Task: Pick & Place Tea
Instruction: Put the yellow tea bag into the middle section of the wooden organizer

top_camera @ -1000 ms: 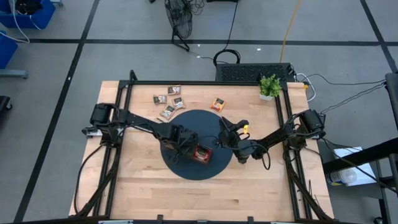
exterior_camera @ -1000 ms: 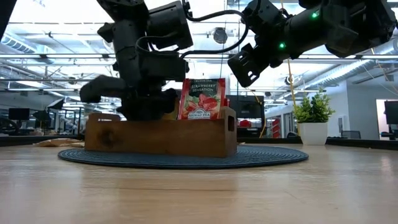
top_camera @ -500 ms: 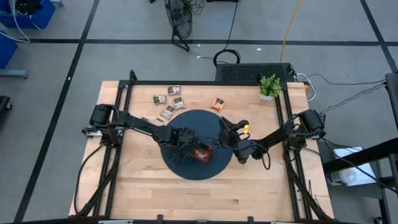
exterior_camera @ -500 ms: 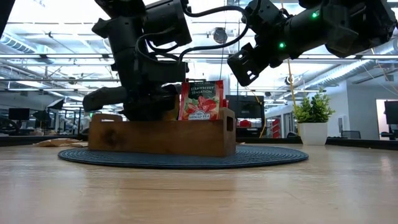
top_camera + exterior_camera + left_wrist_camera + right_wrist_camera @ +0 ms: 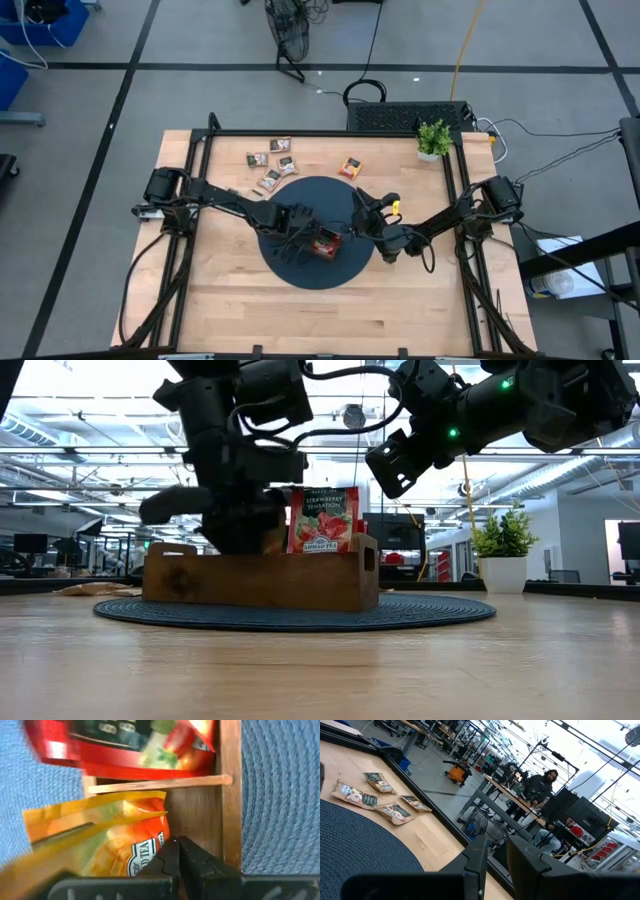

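A long wooden tray (image 5: 300,246) (image 5: 260,582) stands on a round dark mat (image 5: 320,195). Red tea sachets (image 5: 322,520) (image 5: 125,745) stand upright in its end compartment, and orange sachets (image 5: 110,830) lean in the one beside it. My left gripper (image 5: 178,856) (image 5: 299,230) points down into that orange compartment, shut, next to the sachets. My right gripper (image 5: 358,198) (image 5: 385,472) hovers level above the mat's right side, its fingers a little apart with nothing between them (image 5: 495,857). Loose dark brown sachets (image 5: 272,165) and an orange one (image 5: 350,167) lie flat on the table at the far side. My left gripper comes from above, slanting down into the tray's compartment. The outer side of one shut finger (image 5: 165,862) lies against the printed face of the nearest orange sachet (image 5: 142,855). The sachet stands on edge in the tray and leans away from the fingers.
A small green potted plant (image 5: 433,138) (image 5: 503,545) stands at the table's far right corner. Dark frame rails run along the left, right and far edges. Bare wood lies on the near side of the mat.
My left gripper has stayed over the tray's orange compartment and has tipped and turned a little there. My right gripper has kept still.
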